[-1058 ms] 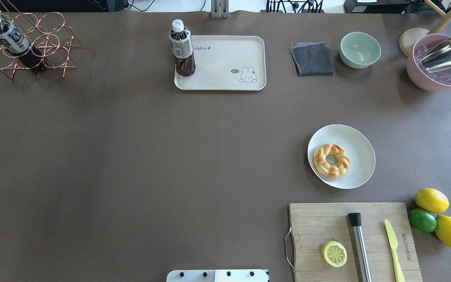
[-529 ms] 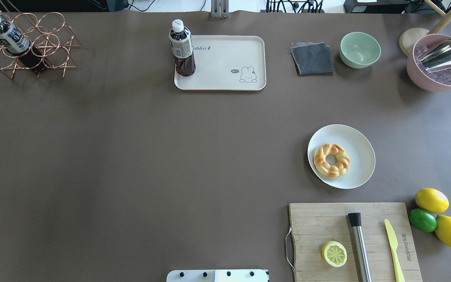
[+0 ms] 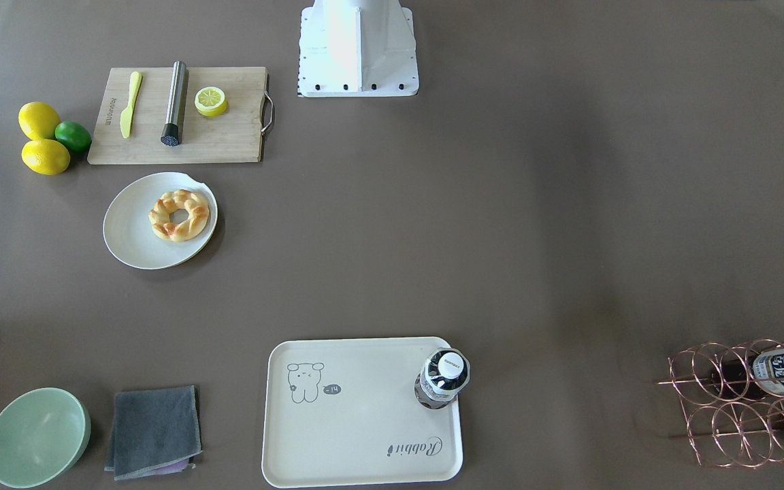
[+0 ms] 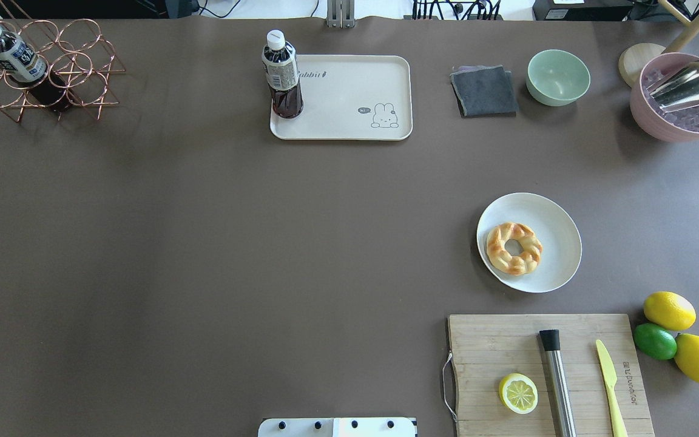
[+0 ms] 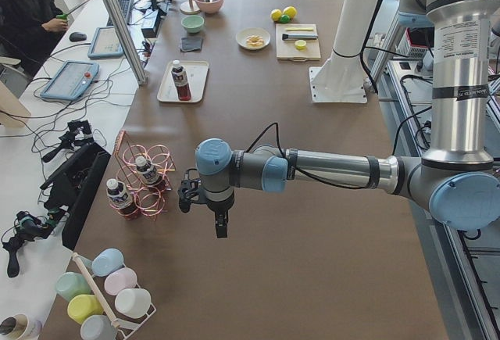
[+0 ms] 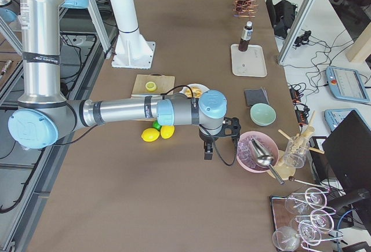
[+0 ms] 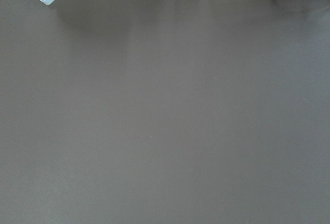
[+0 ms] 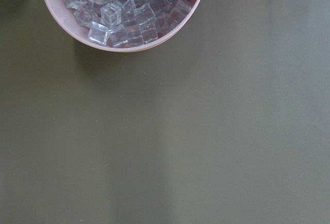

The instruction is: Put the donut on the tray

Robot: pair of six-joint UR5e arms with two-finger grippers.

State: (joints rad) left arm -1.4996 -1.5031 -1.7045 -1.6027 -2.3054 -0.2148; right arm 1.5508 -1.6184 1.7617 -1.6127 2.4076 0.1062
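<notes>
The braided golden donut lies on a round off-white plate right of the table's middle; it also shows in the front-facing view. The cream tray with the rabbit drawing sits at the far middle, also in the front-facing view, with a dark drink bottle standing on its left end. My left gripper hangs over bare table near the copper rack; my right gripper hangs beside the pink bowl. Both are far from the donut, and I cannot tell whether they are open or shut.
A wooden cutting board with a lemon half, a metal muddler and a yellow knife lies at the near right, with lemons and a lime beside it. A grey cloth, a green bowl, a pink ice bowl and a copper bottle rack line the far edge.
</notes>
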